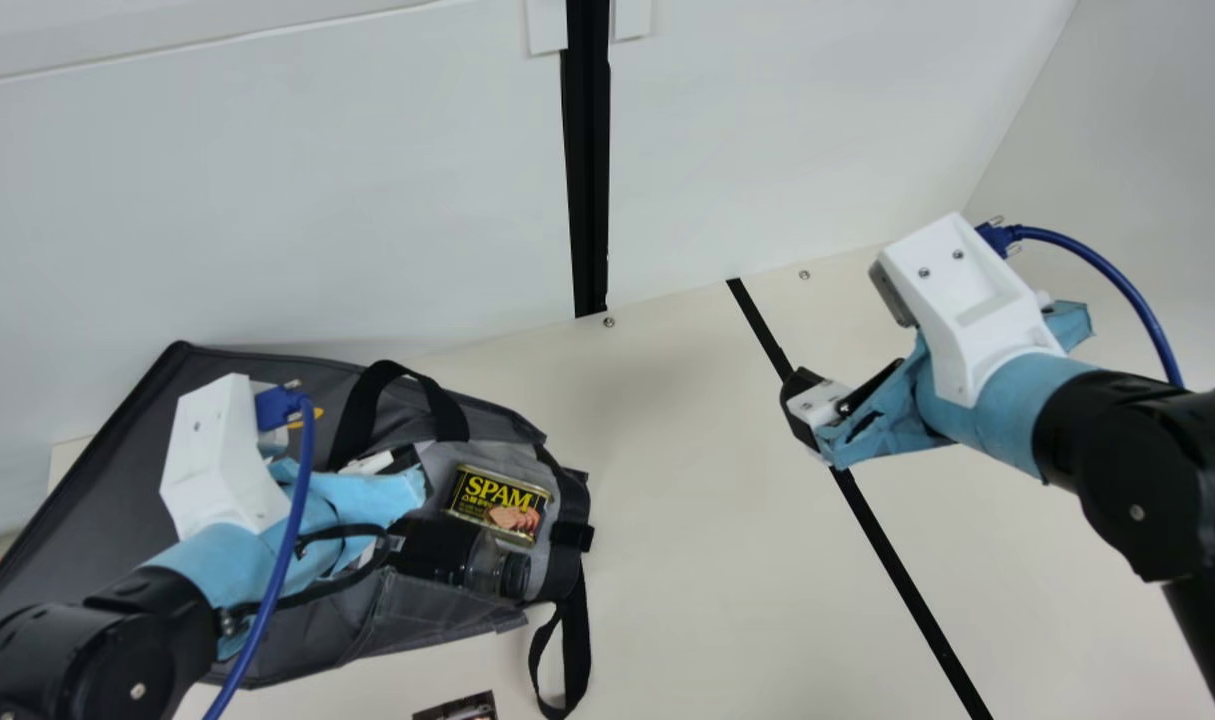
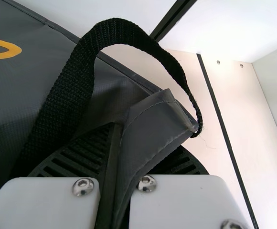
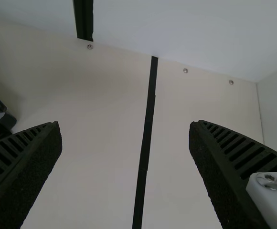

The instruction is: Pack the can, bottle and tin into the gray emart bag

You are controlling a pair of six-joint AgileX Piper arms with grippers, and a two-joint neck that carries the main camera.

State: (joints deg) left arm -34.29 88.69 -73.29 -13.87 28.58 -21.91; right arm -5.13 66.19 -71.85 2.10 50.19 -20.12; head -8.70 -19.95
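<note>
While the gray emart bag (image 1: 97, 500) is sprawling on its side across the lower left of the main view, its dark gray skin is showing creases, black webbing handles (image 1: 449, 400) and an orange-yellow mark (image 2: 9, 49); tin (image 1: 500, 503): flat, round-cornered, lying in the bag's mouth just below and left of the frame's center, its label showing yellow lettering over black, with pink meat slices; bottle (image 1: 482, 563): lying just below the tin in the frame, its dark body giving way to clear plastic, its black cap (image 1: 514, 575) pointing right; printed item (image 1: 462, 708): dark, peeking in at the bottom edge, left of center, its kind staying unclear; left gripper (image 1: 399, 462): pinching a gray flap (image 2: 150, 126) of the bag between its ribbed fingers; right gripper (image 1: 809, 400): hovering right of center, its fingers standing wide apart, holding nothing.
</note>
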